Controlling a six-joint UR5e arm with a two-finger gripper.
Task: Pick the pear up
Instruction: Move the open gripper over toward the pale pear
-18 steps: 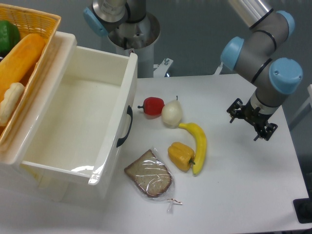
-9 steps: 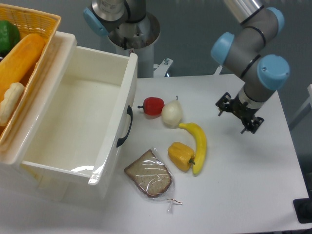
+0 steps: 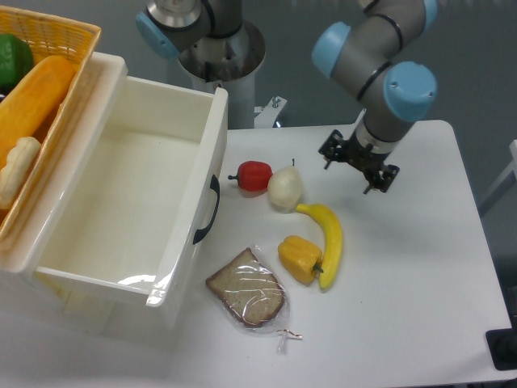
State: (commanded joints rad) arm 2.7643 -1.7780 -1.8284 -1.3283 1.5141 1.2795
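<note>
- The pear [image 3: 284, 187] sits on the white worktop [image 3: 420, 283] a little above the middle of the frame, its thin dark stem pointing toward the top edge.
- Its left side is against or just beside the red pepper [image 3: 255, 176]; the upper tip of the banana [image 3: 327, 234] lies just below and to its right. The yellow-orange pepper [image 3: 300, 258] and the wrapped bread slice [image 3: 248, 295] are lower down, apart from it.
- Judged by its smooth, pale, evenly rounded look, it is probably a light, hard, somewhat slippery piece that could roll or squirt out of a pinch set too high or too low.
- The widest part of the body looks like the best place to grip, with the jaws closing along the line that avoids the pepper on the left and the banana tip at lower right; the stem seems too thin to hold.
- The gripper [image 3: 359, 164] hangs right of the pear, slightly higher in the frame, near but clearly not touching it.
- Its jaws appear apart and hold nothing.
</note>
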